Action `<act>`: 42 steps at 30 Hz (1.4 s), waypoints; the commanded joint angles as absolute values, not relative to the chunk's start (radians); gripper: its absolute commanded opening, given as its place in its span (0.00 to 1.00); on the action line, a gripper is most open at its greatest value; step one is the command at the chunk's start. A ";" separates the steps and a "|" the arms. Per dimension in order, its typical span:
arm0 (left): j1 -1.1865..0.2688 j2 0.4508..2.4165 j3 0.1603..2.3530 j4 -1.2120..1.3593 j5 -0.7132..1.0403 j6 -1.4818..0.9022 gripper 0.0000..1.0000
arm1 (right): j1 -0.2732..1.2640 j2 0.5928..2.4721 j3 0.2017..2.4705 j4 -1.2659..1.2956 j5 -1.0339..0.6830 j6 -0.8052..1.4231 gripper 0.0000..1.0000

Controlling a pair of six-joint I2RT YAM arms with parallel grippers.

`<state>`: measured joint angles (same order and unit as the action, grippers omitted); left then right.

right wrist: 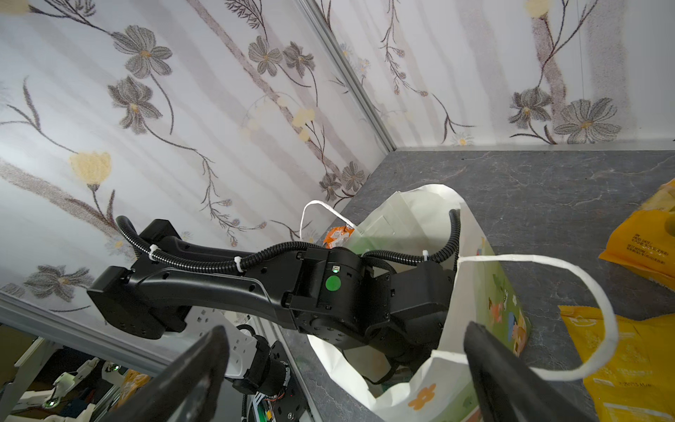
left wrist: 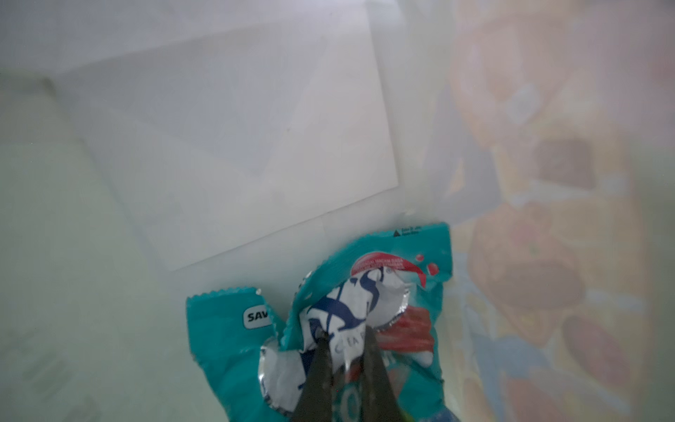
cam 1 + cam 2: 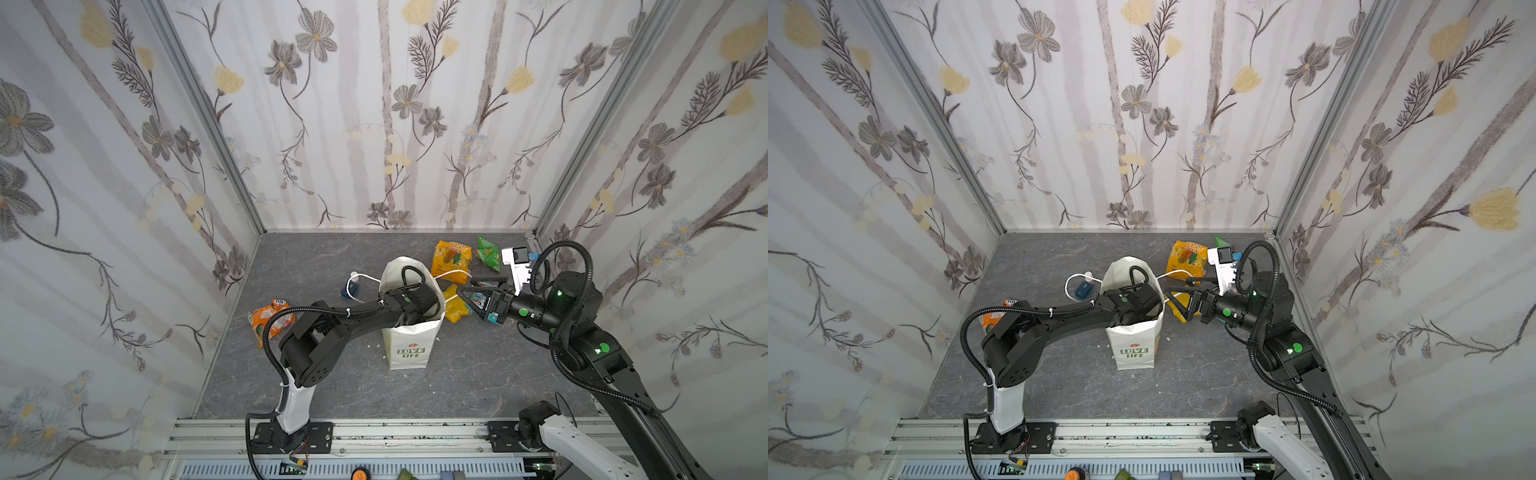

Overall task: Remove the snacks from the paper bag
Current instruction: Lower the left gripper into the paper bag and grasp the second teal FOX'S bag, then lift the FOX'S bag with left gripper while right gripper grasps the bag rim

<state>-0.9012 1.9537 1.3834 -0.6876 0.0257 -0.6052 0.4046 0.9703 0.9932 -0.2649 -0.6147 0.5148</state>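
- Left tool (image 2: pixel 345 334): narrow, pinching a teal packet (image 2: pixel 369 288) inside the paper bag (image 3: pixel 409 345).
- Right tool (image 3: pixel 467 286): wide, empty, at the paper bag's 3 o'clock.
- Paper bag upright on the bench (image 3: pixel 332 374); orange-yellow packet (image 3: pixel 451 257) lies at its 1 o'clock.

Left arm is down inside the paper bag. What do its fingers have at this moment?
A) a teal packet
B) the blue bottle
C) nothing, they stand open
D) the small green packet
A: in the left wrist view the left gripper has its fingers pinched shut on a crumpled teal packet inside the paper bag.
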 commanded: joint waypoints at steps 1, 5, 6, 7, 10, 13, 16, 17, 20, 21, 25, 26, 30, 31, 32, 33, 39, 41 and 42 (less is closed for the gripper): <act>-0.904 1.924 1.400 -0.768 -0.001 -0.600 0.00 | 0.410 0.994 0.986 -0.264 -0.573 0.504 0.99; -0.908 1.895 1.426 -0.797 -0.020 -0.592 0.00 | 0.423 1.023 0.978 -0.270 -0.557 0.498 0.99; -0.908 1.889 1.433 -0.804 -0.023 -0.591 0.00 | 0.428 1.031 0.976 -0.271 -0.553 0.496 0.99; -0.913 1.882 1.441 -0.812 -0.030 -0.589 0.00 | 0.431 1.039 0.974 -0.273 -0.547 0.494 0.99; -0.915 1.868 1.447 -0.828 -0.052 -0.584 0.00 | 0.445 1.058 0.968 -0.286 -0.516 0.481 0.99; -0.917 1.853 1.484 -0.844 -0.067 -0.580 0.00 | 0.455 1.080 0.959 -0.303 -0.492 0.465 0.99; -0.918 1.834 1.497 -0.855 -0.083 -0.576 0.00 | 0.461 1.098 0.943 -0.308 -0.480 0.456 0.99; -0.918 1.827 1.499 -0.858 -0.091 -0.575 0.00 | 0.462 1.102 0.938 -0.307 -0.479 0.455 0.99; -0.919 1.809 1.508 -0.859 -0.117 -0.573 0.00 | 0.471 1.112 0.927 -0.308 -0.479 0.449 0.99; -0.918 1.803 1.509 -0.856 -0.124 -0.572 0.00 | 0.474 1.115 0.922 -0.308 -0.477 0.447 0.99; -0.918 1.792 1.527 -0.856 -0.149 -0.567 0.00 | 0.486 1.122 0.909 -0.316 -0.476 0.439 0.97; -0.918 1.789 1.533 -0.857 -0.156 -0.565 0.00 | 0.490 1.122 0.906 -0.317 -0.479 0.437 0.97; -0.917 1.785 1.569 -0.871 -0.176 -0.548 0.00 | 0.502 1.117 0.883 -0.317 -0.479 0.437 0.97; -0.918 1.786 1.583 -0.879 -0.180 -0.545 0.00 | 0.503 1.115 0.881 -0.319 -0.477 0.437 0.97; -0.917 1.786 1.595 -0.889 -0.186 -0.540 0.00 | 0.504 1.113 0.881 -0.324 -0.476 0.437 0.97; -0.917 1.784 1.606 -0.896 -0.190 -0.537 0.00 | 0.505 1.110 0.883 -0.326 -0.476 0.437 0.97; -0.918 1.765 1.669 -0.933 -0.212 -0.519 0.00 | 0.506 1.069 0.918 -0.334 -0.420 0.448 0.99; -0.918 1.755 1.694 -0.947 -0.220 -0.513 0.00 | 0.506 1.056 0.936 -0.331 -0.404 0.455 0.99; -0.917 1.751 1.706 -0.952 -0.225 -0.511 0.00 | 0.505 1.049 0.943 -0.329 -0.401 0.458 1.00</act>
<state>-0.9176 1.7679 1.6779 -0.9260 -0.1844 -0.5228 0.5045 1.0599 0.9215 -0.3531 -0.4347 0.4522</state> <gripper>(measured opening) 0.082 0.995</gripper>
